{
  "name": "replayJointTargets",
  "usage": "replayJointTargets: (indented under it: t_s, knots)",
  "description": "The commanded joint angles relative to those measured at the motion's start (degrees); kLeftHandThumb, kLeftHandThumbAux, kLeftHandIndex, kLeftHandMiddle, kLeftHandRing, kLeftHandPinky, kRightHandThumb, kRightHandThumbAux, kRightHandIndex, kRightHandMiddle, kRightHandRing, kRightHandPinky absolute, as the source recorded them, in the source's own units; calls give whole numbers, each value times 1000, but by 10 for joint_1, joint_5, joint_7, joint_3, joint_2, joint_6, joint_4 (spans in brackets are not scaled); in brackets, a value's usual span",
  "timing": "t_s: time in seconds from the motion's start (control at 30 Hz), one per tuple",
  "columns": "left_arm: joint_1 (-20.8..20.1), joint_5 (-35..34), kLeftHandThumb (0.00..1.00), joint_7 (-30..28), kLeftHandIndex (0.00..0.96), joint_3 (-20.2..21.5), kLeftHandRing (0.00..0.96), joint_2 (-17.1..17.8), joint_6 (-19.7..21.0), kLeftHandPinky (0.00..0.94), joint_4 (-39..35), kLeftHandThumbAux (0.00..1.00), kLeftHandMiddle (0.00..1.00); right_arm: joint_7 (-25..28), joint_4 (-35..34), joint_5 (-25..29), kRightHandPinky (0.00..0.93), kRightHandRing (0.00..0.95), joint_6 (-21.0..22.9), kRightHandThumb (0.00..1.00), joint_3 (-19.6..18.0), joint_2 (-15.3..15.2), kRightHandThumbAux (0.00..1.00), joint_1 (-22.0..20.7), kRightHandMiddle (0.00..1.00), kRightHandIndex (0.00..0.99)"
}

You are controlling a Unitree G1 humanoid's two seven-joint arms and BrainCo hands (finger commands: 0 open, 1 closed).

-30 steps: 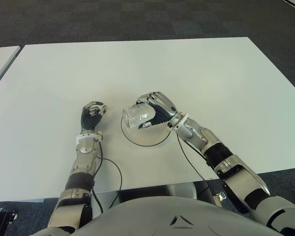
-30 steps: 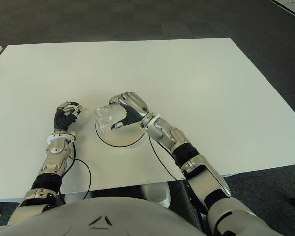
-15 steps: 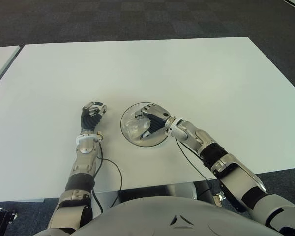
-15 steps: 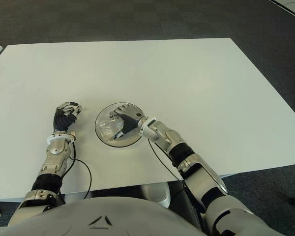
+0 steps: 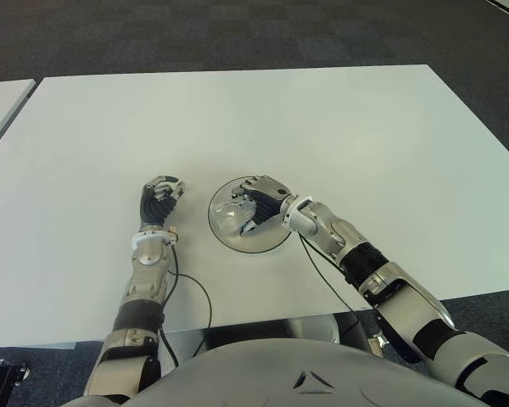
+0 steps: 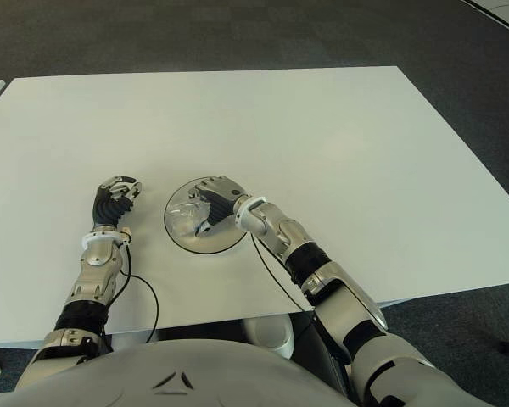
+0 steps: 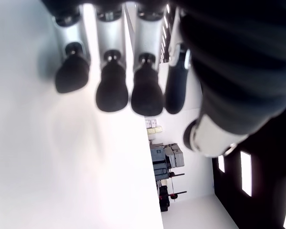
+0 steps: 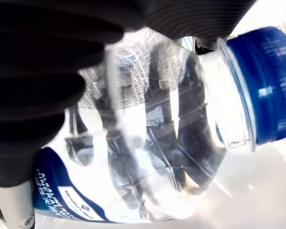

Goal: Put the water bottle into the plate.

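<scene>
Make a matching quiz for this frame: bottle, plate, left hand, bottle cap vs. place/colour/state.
1. water bottle
2. plate
3. left hand
4. bottle cap

a. blue
b. on the white table, under the bottle
c. curled, holding nothing, left of the plate
d. gripped by the right hand, over the plate

Pairs: 1-d, 2-b, 3-c, 4-a

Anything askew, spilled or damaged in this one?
Nothing spilled. The water bottle lies over the plate, gripped by the right hand; its blue cap is on, and its clear wall looks creased under the fingers. The left hand shows curled beside the plate, on its left, holding nothing.
</scene>
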Motion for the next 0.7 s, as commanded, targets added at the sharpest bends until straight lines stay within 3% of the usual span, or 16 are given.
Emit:
replayJointTargets:
  t_s: [0.03,0.17,0.23,0.33,0.47,0.7]
  knots:
    - [8,2,708,4,440,0,763,-4,11,773,1,716,778,45,-12,-8,345,304,31,490,13,-10,741,13,288,298]
    - [7,3,708,5,440,0,763,-4,10,769,3,717,778,71,-37,-11,233,181,52,326,16,-14,748,17,168,173]
    - [7,3,708,5,440,0,763,-3,8,766,5,716,779,79,-50,-17,125,84,60,261,20,-17,753,18,78,90]
    - [6,4,708,5,440,0,763,-3,6,769,8,716,780,79,-60,-23,40,27,63,150,24,-21,725,20,25,29]
    - [5,5,708,6,440,0,766,-2,5,778,11,716,784,58,-70,-24,8,5,54,47,24,-25,691,28,5,6]
    - [1,6,707,6,440,1,771,0,3,780,19,717,790,-8,-81,-37,0,0,28,3,25,-32,611,37,0,0]
